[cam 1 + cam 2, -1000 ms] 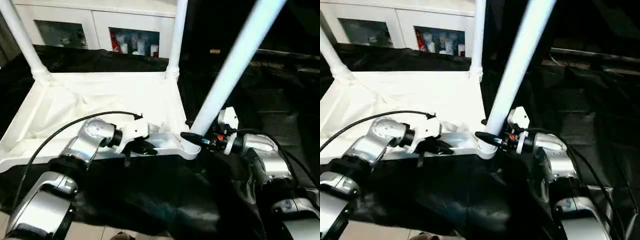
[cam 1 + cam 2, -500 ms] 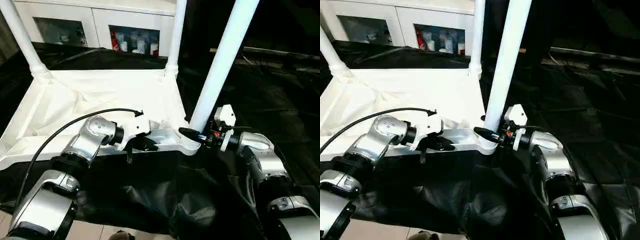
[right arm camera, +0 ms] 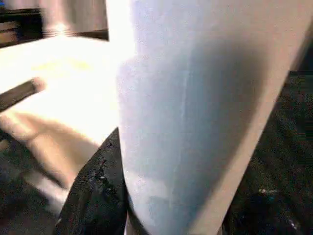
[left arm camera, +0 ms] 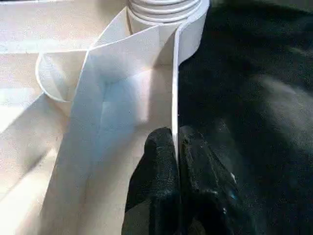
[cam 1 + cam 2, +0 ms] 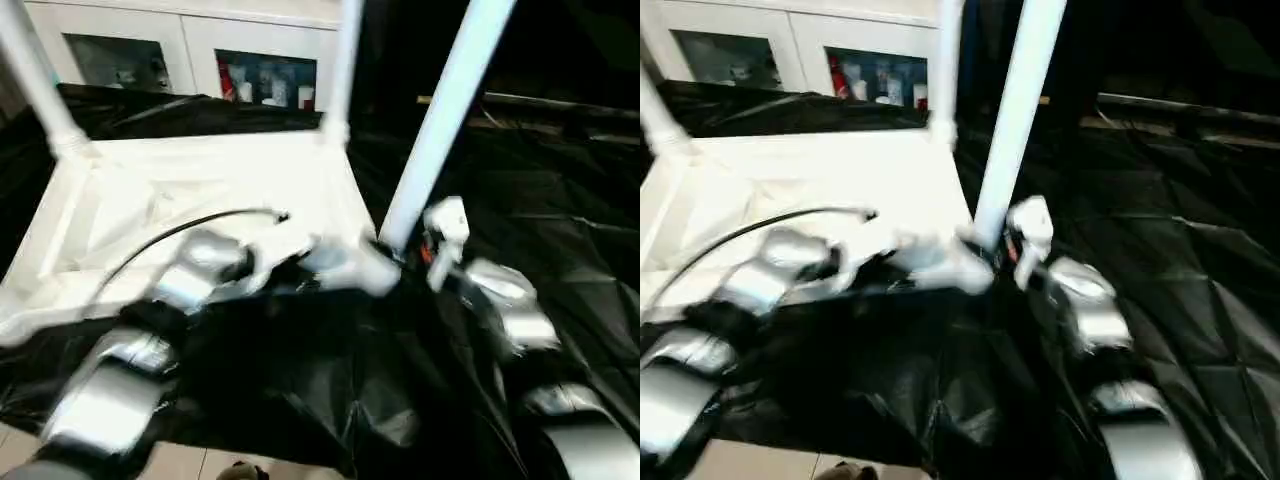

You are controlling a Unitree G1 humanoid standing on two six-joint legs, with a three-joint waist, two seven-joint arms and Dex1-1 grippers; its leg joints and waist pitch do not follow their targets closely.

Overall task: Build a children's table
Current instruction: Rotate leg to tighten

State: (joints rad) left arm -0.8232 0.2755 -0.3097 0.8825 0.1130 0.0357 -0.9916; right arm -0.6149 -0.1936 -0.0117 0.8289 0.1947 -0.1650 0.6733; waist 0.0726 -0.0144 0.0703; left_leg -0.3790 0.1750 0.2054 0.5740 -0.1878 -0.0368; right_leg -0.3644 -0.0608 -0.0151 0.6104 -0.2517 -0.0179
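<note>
The tabletop (image 5: 200, 195) lay upside down on the black-draped worktop (image 5: 560, 200), ribbed underside up, with legs standing in its far corner sockets and a third leg (image 5: 440, 110) rising at a slight tilt from the near right corner. Judged by its thin moulded walls, it looked light and stiff (hollow plastic, smooth enough to slip under a loose hold), so the thin rim and the base of a leg near its socket seemed the sensible places to take hold.

The left gripper (image 4: 176, 147) had its fingers (image 4: 159, 166) pressed nearly together, pinching the thin near edge wall of the tabletop, one finger on each face, not far from the threaded corner socket (image 4: 164, 7). The right gripper (image 3: 122, 196) held the near right leg close to its base; its fingers (image 3: 95, 196) stood about half spread, set against the tube's round wall, with one dark finger seen pressed to its side.
</note>
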